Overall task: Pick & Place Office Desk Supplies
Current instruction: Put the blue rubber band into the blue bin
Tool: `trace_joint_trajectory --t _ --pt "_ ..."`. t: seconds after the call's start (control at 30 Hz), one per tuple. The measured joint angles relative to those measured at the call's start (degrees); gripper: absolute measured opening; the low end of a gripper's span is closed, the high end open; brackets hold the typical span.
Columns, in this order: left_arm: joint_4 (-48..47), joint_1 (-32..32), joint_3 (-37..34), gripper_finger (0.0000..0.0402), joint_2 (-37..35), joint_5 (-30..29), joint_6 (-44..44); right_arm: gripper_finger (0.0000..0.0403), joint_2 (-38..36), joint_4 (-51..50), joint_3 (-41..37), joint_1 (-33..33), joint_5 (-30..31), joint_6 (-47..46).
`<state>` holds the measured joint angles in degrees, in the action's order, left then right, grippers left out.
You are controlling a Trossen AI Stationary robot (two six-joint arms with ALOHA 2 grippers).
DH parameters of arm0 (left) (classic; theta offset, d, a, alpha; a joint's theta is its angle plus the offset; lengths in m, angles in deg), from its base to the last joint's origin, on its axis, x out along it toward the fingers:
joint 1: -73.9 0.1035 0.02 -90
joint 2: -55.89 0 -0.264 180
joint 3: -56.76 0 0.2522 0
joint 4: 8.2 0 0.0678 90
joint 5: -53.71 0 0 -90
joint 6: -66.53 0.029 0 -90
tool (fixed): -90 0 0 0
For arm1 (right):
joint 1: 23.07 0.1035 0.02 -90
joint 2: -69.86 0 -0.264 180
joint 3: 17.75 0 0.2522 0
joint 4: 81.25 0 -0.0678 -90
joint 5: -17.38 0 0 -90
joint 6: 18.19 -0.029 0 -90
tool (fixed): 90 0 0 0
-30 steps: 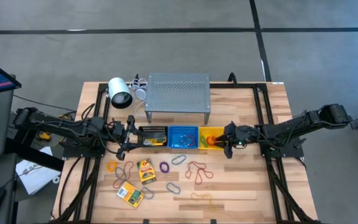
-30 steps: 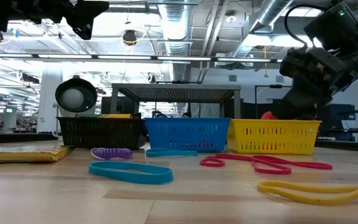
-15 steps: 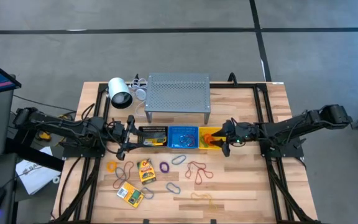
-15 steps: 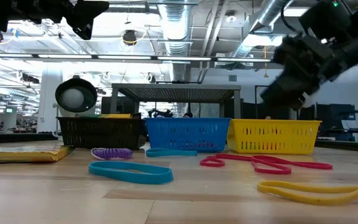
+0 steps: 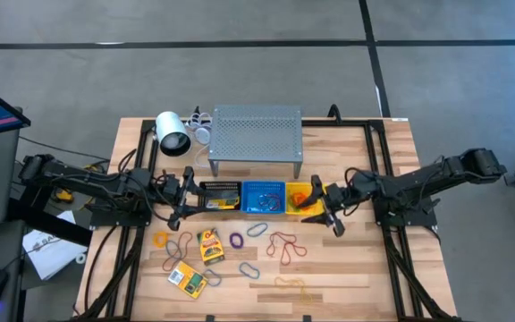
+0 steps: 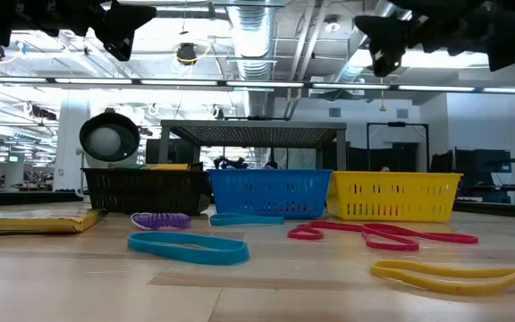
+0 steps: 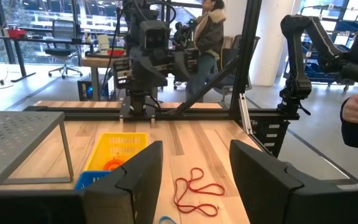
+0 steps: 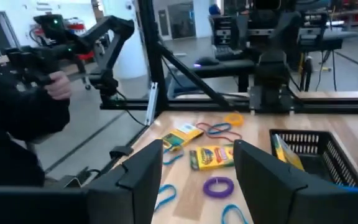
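Observation:
The office desk supplies lie loose on the near half of the table: two yellow-and-green packs (image 5: pixel 210 244) (image 5: pixel 188 281), a purple loop (image 5: pixel 237 239), red bands (image 5: pixel 284 246), a red-brown band (image 5: pixel 181 249), a yellow band (image 5: pixel 289 284) and light-blue bands (image 5: pixel 249 268). Black (image 5: pixel 220 196), blue (image 5: pixel 263 198) and yellow (image 5: pixel 302 190) baskets stand in a row, and an orange piece (image 5: pixel 300 199) lies in the yellow one. My right gripper (image 5: pixel 322 207) hangs open and level, high above the yellow basket's right end. My left gripper (image 5: pixel 184 192) waits open, raised left of the black basket.
A grey perforated shelf (image 5: pixel 256 136) stands behind the baskets, with a white cylindrical lamp-like object (image 5: pixel 172 132) to its left. Black frame rails run along the table's left and right sides. A person's hand (image 8: pixel 58 87) shows beyond the table in the right wrist view.
My right gripper has risen out of the yellow basket to well above its rim. It has tipped from pointing down to level and rolled. The orange piece stays in the basket.

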<state>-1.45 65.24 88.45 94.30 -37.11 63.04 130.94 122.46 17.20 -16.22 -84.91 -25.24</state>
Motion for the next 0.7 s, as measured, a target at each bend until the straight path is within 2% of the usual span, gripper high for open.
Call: trace_joint_trajectory --t 0.33,0.7 --pt "0.02 -0.01 0.00 0.0181 0.00 0.00 -0.65 0.0189 -3.20 0.22 -0.02 -0.04 -1.60 -0.94" --pt "0.04 -0.01 0.00 0.0181 0.00 0.13 -2.88 0.0187 -7.53 -4.26 -0.02 2.19 -1.62 -0.96"
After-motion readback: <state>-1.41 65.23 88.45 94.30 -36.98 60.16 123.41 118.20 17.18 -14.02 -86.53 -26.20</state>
